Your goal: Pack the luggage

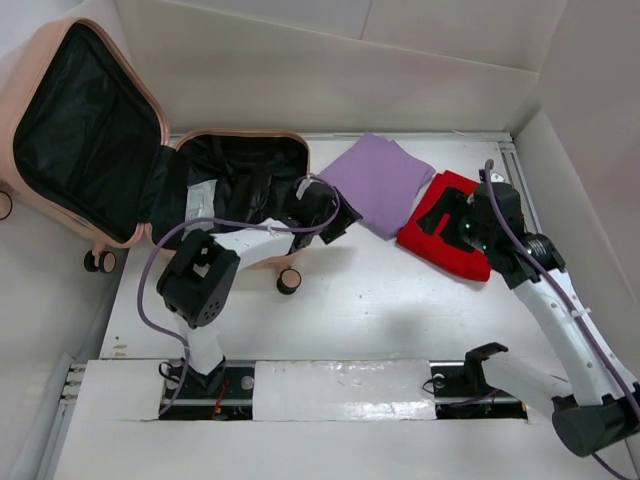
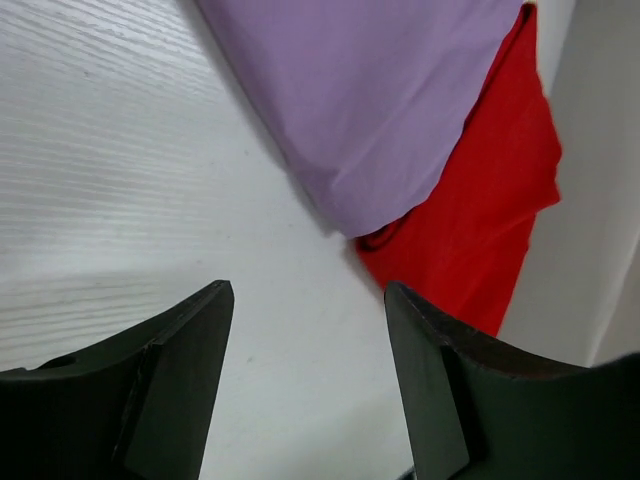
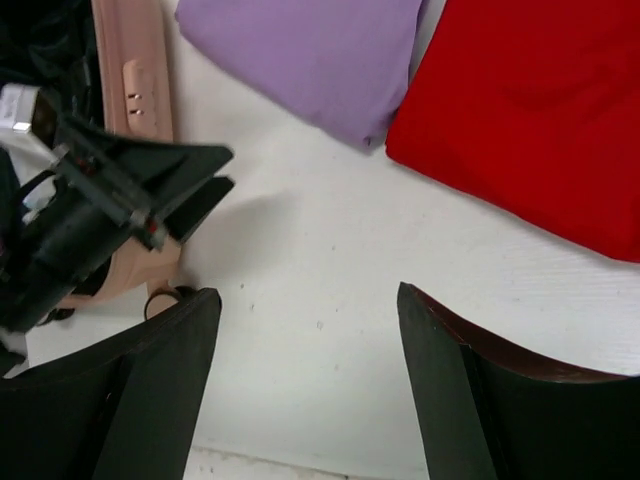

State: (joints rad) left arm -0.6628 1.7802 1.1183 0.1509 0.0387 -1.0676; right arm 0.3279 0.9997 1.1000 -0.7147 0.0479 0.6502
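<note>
The peach-pink luggage [image 1: 150,120] lies open at the far left, its lid up and its black-lined base [image 1: 240,180] flat. A folded purple cloth [image 1: 380,182] lies right of it, next to a folded red cloth [image 1: 450,245]. My left gripper [image 1: 343,222] is open and empty, just above the table between the luggage edge and the purple cloth [image 2: 380,100]; the red cloth [image 2: 470,230] shows behind. My right gripper [image 1: 434,222] is open and empty, hovering over the red cloth's left part. In the right wrist view the gripper [image 3: 305,300] is over bare table, near the red cloth [image 3: 530,110] and the purple cloth [image 3: 310,50].
White walls close the table at the back and right [image 1: 580,150]. A luggage wheel [image 1: 289,281] sticks out onto the table near the left arm. The left gripper [image 3: 130,200] and the luggage rim [image 3: 135,70] show in the right wrist view. A white rail [image 1: 340,390] runs along the front.
</note>
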